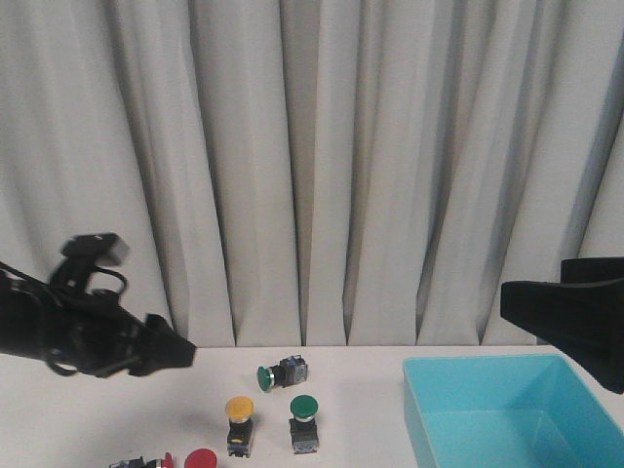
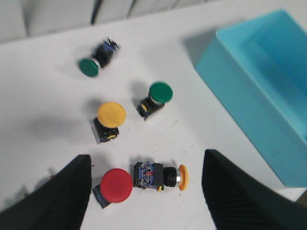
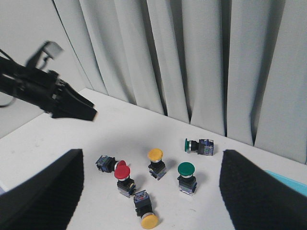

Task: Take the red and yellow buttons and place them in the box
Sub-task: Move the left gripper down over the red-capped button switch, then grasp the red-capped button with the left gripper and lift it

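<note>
On the white table (image 1: 78, 429), the open room lies mostly along the left side and between the buttons and the turquoise box (image 1: 507, 414), which sits at the right with its near wall cut by the frame edge and nothing visible inside it. Grey curtains (image 1: 312, 166) close off the whole back edge of the table. The upright yellow button (image 2: 111, 115) stands near the middle of the cluster, and the red button (image 2: 115, 185) stands just nearer the robot, its dark body tucked beneath the cap. Touching or almost touching the red one, a second yellow button (image 2: 181, 177) lies on its side with its cap pointing toward the box. Two green-capped buttons crowd the same patch: the upright green button (image 2: 159, 92) stands just beside the upright yellow one on the box side, and the tipped green button (image 2: 89, 67) lies farther back toward the curtains. In the right wrist view another dark switch body (image 3: 103, 163) lies on its side just beside the red button. The left gripper (image 2: 144, 191) hangs above the red button with its fingers spread wide, holding nothing. The right gripper (image 3: 151, 191) also stands wide apart and empty, raised over the table near the box.
</note>
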Controlling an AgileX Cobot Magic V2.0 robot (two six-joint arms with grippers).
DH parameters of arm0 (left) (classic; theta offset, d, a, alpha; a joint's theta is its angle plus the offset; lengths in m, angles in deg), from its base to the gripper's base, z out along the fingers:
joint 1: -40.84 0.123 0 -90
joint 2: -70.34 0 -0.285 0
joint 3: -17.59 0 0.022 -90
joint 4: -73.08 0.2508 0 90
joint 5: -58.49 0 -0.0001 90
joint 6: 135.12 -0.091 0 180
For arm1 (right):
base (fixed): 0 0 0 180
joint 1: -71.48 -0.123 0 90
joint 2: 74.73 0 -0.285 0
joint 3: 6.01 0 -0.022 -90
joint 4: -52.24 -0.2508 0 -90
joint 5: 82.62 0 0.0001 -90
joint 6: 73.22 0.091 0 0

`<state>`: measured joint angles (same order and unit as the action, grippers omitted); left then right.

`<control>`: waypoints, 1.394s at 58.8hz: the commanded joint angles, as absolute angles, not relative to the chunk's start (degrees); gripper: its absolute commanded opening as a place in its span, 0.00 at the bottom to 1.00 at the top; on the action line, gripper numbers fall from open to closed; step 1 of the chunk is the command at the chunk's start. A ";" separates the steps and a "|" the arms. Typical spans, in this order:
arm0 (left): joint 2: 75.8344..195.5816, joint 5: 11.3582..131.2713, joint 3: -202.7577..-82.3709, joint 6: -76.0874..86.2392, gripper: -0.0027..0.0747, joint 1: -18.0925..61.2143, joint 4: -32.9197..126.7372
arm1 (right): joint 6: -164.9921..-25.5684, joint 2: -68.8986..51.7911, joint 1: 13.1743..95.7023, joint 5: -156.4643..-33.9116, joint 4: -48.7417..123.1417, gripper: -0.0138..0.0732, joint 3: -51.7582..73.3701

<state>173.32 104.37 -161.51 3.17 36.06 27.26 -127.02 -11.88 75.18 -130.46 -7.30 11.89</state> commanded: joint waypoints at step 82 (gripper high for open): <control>191.82 100.68 -163.77 1.23 0.66 31.55 28.66 | -127.12 -12.26 75.44 -128.88 -10.06 0.80 10.00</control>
